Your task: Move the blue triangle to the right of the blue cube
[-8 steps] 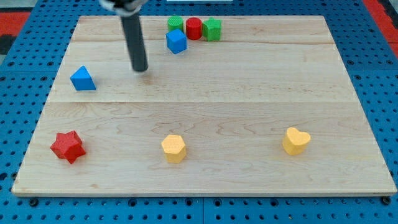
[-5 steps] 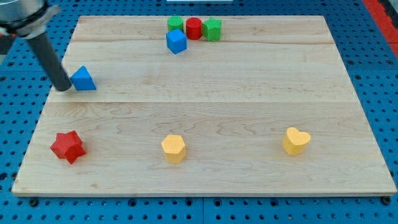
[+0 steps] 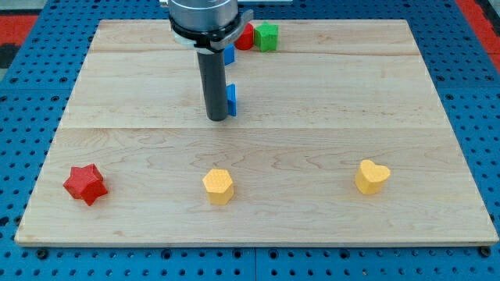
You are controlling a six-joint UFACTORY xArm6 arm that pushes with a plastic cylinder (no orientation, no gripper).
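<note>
My tip point(image 3: 216, 118) rests on the wooden board point(image 3: 328, 140), left of centre. The blue triangle point(image 3: 232, 99) sits right against the rod's right side, mostly hidden behind it; only a thin blue sliver shows. The blue cube point(image 3: 230, 54) is straight up the view from it, near the board's top edge, largely covered by the arm's body. The triangle lies below the cube, a short gap apart.
A red cylinder point(image 3: 248, 36) and a green star point(image 3: 267, 36) stand at the top edge beside the blue cube. A red star point(image 3: 84, 183) lies at the bottom left, a yellow hexagon-like block point(image 3: 218, 186) at bottom centre, a yellow heart point(image 3: 372, 176) at bottom right.
My tip swept from the board's left edge to the right, pushing the blue triangle with it to below the blue cube. The arm now hides the green block at top left of the cluster.
</note>
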